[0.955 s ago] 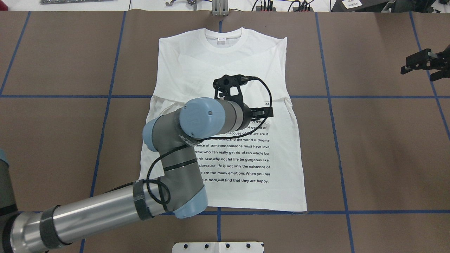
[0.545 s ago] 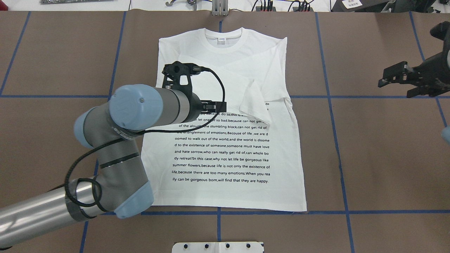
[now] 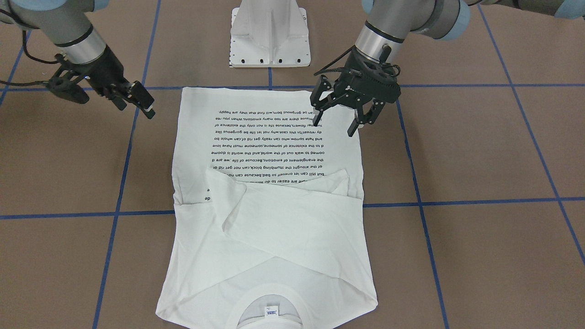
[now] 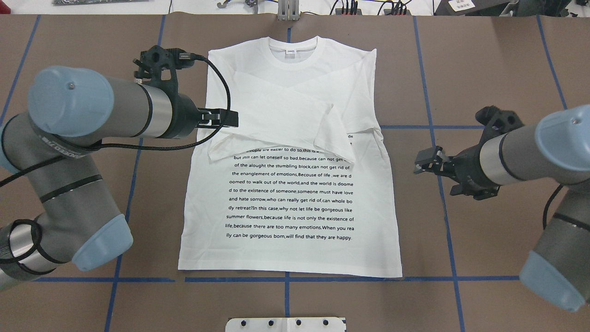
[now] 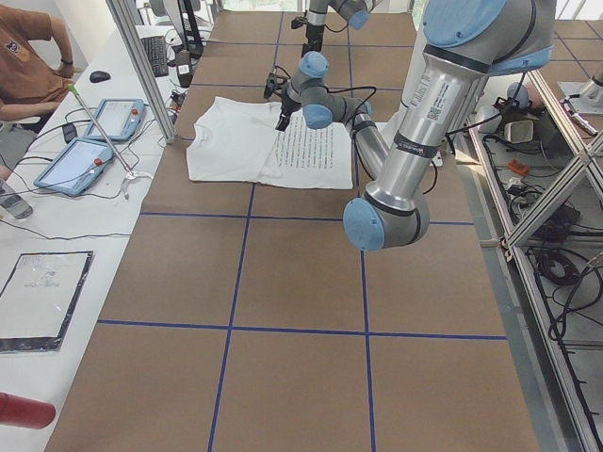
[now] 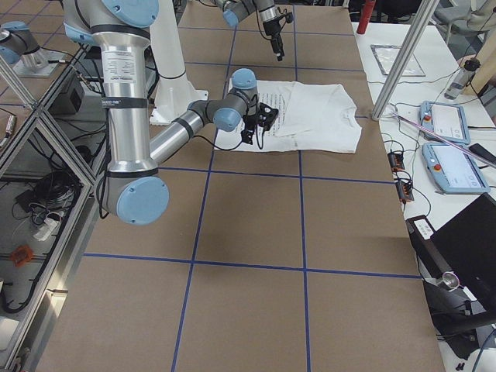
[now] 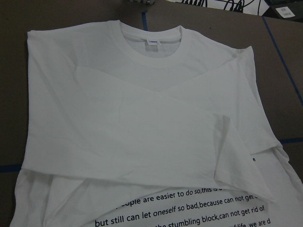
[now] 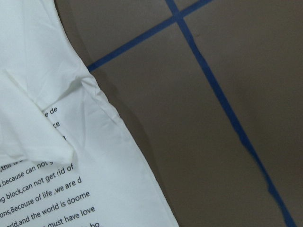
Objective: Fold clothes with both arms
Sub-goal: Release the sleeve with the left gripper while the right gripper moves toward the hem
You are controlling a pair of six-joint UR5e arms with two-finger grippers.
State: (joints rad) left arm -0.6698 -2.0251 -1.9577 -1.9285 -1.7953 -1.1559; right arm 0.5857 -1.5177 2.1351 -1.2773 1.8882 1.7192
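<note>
My left fingers point(image 4: 224, 118) hung spread and empty at the T-shirt's point(image 4: 295, 203) left edge, beside the crossed sleeves. Right fingers point(image 4: 428, 161) gaped, empty too, just off its right edge. Shirt lay flat mid-frame on the brown surface point(image 4: 484, 69), print up.

surface: brown table cover point(image 4: 498, 60) | markings: blue tape grid point(image 4: 451, 127) | side: white bench point(image 5: 57, 226) with tablets point(image 5: 73, 165)
</note>
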